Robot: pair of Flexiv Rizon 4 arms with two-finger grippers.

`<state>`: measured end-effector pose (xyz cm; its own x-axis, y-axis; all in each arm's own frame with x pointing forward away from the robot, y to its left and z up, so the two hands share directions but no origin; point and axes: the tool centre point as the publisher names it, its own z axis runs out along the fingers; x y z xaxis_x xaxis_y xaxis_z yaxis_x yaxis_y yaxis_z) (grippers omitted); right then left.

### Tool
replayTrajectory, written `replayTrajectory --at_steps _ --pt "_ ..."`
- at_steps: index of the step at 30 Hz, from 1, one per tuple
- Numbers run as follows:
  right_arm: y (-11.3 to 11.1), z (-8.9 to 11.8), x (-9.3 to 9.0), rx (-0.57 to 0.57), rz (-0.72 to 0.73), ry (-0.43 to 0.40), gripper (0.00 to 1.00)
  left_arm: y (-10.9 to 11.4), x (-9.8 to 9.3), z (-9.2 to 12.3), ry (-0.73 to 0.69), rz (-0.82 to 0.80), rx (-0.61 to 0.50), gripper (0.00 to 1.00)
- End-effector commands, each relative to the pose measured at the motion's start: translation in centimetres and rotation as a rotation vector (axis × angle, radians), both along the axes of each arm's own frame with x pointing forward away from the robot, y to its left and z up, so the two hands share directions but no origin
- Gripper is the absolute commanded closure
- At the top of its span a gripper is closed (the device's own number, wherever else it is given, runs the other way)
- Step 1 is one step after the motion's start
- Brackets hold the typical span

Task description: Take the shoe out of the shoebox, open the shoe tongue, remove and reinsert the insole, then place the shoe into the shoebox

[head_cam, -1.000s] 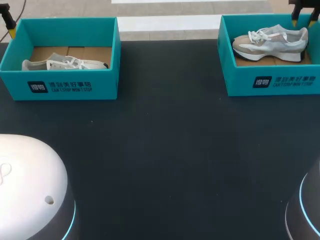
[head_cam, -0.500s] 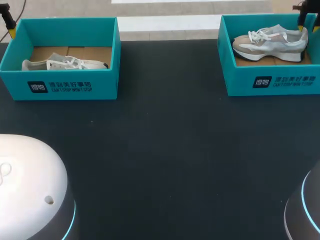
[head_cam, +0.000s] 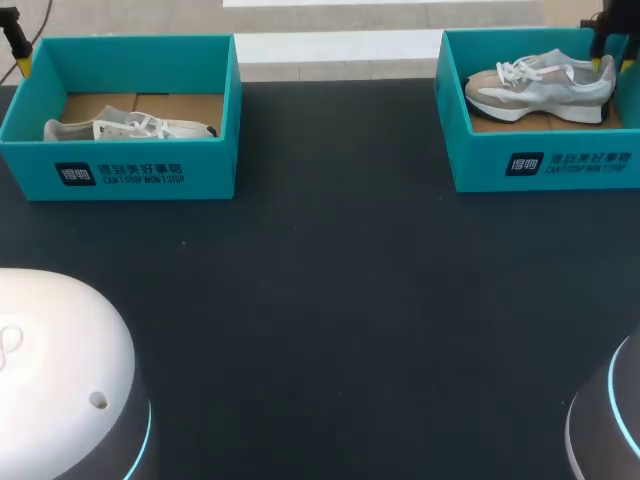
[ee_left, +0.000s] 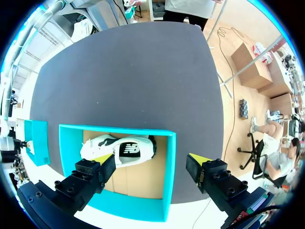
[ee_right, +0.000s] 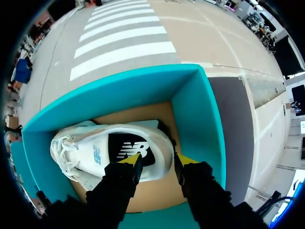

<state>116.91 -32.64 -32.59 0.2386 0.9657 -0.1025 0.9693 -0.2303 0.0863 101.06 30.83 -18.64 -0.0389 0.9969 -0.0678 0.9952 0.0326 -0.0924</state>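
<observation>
head view: a dark table [head_cam: 330, 300] carries two teal boxes. the left shoebox [head_cam: 130, 175] stands near the far left edge with a white shoe [head_cam: 125, 128] lying on its side on the cardboard floor. the right shoebox [head_cam: 540, 165] stands at the far right and holds a grey and white shoe [head_cam: 540, 85], toe toward the table's middle. the left gripper [head_cam: 15, 45] hangs at the far left corner, outside its box. the right gripper [head_cam: 611, 60] sits over the heel of the grey and white shoe.

left wrist view: the left gripper [ee_left: 150, 163] is spread wide and holds nothing. the left shoebox [ee_left: 169, 167] lies below it, and the white shoe [ee_left: 119, 150] rests against the wall nearer the table's middle.

right wrist view: the right gripper [ee_right: 157, 162] is parted at a narrow gap. one yellow tip is over the shoe's dark insole, the other just outside the heel. a firm pinch on the heel does not show. the shoe [ee_right: 90, 148] is inside the right shoebox [ee_right: 200, 109].
</observation>
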Motion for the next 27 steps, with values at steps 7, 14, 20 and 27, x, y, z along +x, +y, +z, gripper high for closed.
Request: replayTrajectory --at_steps 7,14,20,27 --pt "-0.5 -2.2 0.8 0.015 0.006 0.108 0.54 0.0 -0.1 0.0 -0.001 0.000 0.001 0.00" --pt "-0.7 -2.7 0.8 -0.009 0.022 0.134 0.80 0.0 -0.1 0.0 -0.001 0.000 0.001 0.00" --pt "-0.8 -2.1 0.4 -0.043 0.025 0.139 1.00 0.0 -0.1 0.0 -0.001 0.000 0.001 0.00" --pt "-0.7 -0.1 -1.0 -0.079 0.060 0.126 1.00 0.0 -0.1 0.0 -0.001 0.000 0.001 0.00"
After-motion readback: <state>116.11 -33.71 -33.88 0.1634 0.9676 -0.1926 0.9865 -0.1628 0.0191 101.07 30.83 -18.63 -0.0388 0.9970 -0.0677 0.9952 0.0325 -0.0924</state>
